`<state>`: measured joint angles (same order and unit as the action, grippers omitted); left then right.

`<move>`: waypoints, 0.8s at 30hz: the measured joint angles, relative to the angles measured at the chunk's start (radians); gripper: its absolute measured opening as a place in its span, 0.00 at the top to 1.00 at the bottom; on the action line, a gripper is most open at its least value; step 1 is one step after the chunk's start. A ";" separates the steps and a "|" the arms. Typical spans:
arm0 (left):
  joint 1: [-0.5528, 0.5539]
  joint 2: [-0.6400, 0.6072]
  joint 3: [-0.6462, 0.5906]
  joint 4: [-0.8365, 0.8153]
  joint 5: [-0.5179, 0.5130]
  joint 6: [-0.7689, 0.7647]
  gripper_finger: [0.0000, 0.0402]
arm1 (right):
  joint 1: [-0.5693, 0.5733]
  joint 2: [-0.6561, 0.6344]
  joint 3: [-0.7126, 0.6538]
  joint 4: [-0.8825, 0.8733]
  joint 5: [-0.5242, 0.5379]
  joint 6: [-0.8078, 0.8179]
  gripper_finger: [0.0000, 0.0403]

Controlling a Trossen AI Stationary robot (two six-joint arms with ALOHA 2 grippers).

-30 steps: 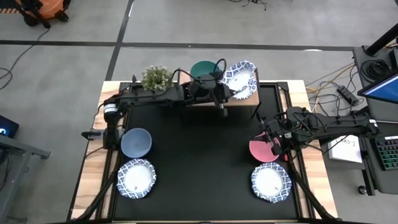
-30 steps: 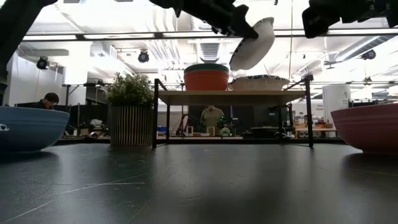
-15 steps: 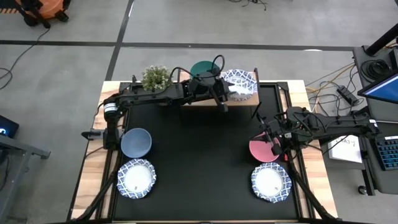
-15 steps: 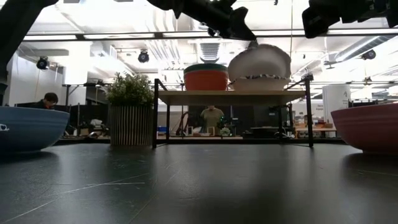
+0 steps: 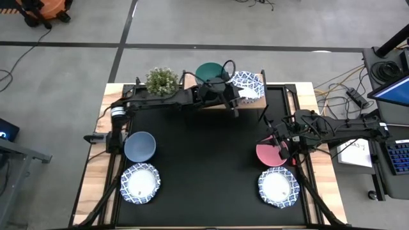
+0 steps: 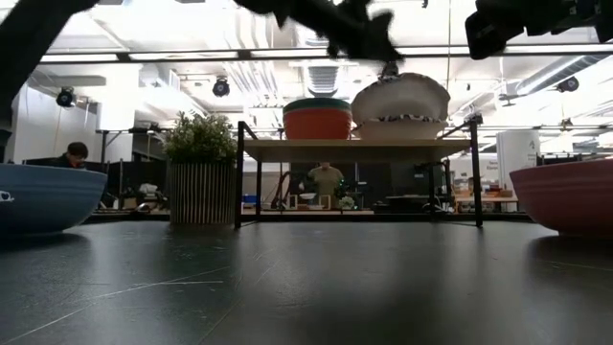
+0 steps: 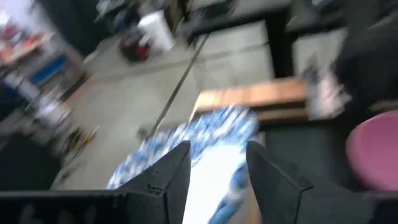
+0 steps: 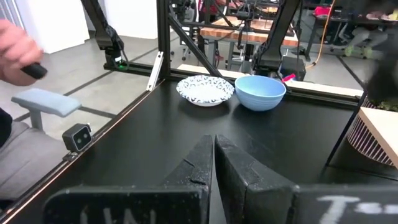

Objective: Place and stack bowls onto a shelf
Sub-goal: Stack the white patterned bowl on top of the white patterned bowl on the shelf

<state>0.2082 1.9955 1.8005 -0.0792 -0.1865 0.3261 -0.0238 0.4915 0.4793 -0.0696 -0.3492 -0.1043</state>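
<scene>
Claw of left arm hovers open over shelf's patterned bowl.

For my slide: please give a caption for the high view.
Left gripper open above patterned bowl on shelf; right gripper over pink bowl.

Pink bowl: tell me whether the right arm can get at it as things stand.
Probably yes. The right gripper hangs at the pink bowl, fingers shut; nothing lies between them. The left gripper is away at the shelf.
</scene>
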 joint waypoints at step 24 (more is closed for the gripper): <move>0.012 0.059 0.004 -0.062 -0.120 -0.026 0.71 | 0.000 0.001 0.000 -0.001 0.000 -0.002 0.98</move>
<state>0.2199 2.0548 1.8046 -0.1413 -0.3067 0.3006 -0.0238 0.4923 0.4793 -0.0702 -0.3492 -0.1062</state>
